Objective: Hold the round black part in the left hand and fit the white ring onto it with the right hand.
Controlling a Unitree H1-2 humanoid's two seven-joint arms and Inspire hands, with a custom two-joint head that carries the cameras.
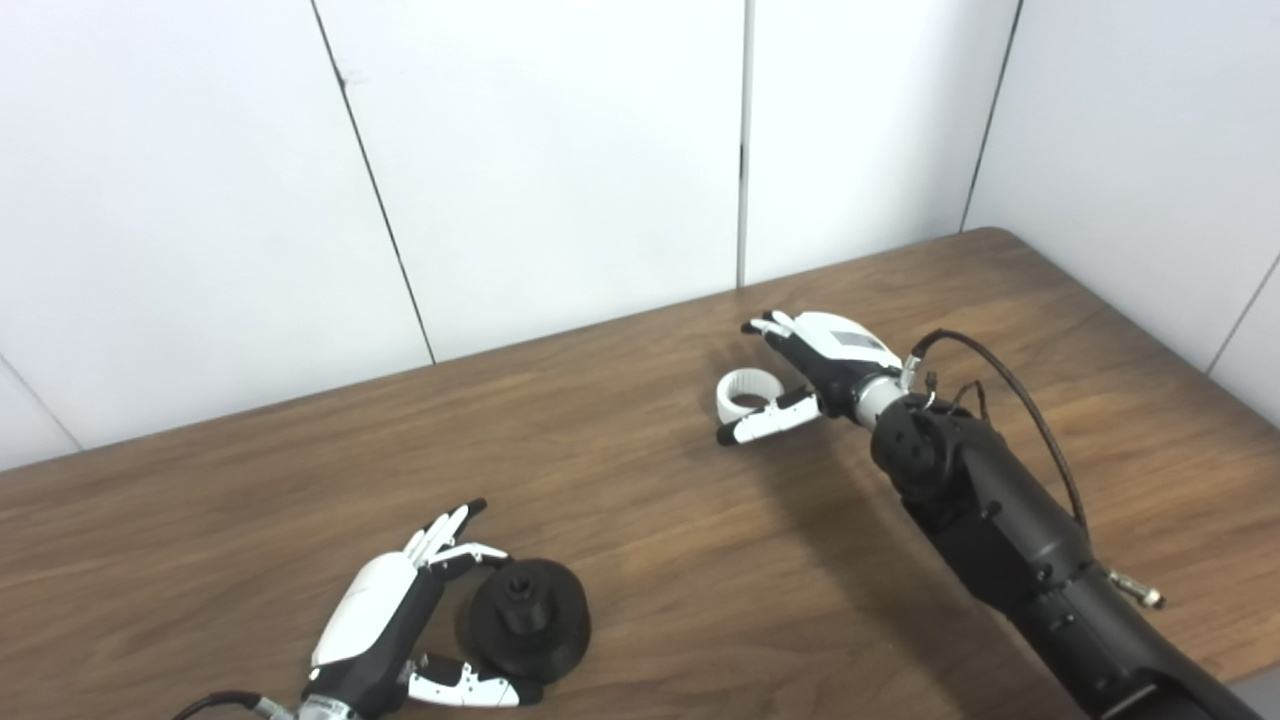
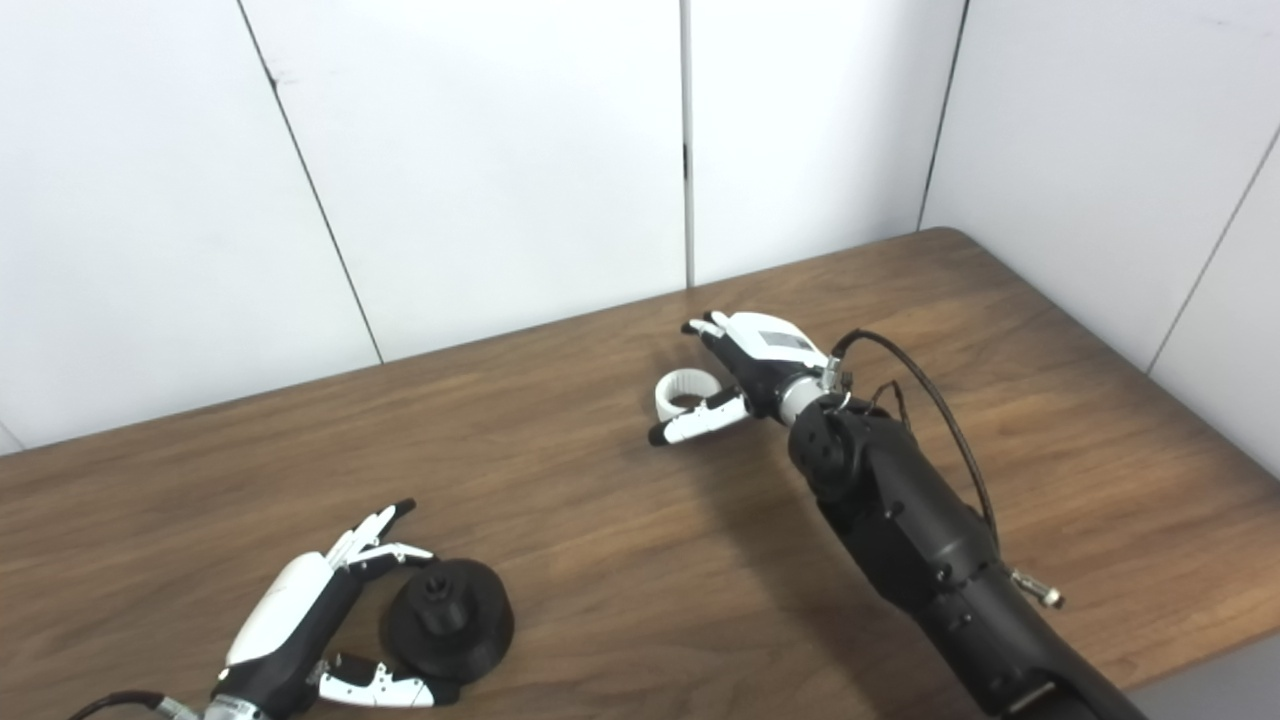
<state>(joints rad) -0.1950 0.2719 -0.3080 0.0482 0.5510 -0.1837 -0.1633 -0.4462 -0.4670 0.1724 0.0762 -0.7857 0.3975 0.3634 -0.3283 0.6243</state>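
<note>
Meanwhile, low in the left of the frame, the round black part sat on the wooden table, a small hub standing up from its middle. The left hand cupped it with fingers spread (thumb under its near edge, nothing lifted). Right of centre lay the white ring, between the thumb and fingers of the right hand, which stood wide apart, not gripping it.

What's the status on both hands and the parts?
Left hand open around black part, not lifted. Right hand open beside white ring, ring on table. Nothing between them.
</note>
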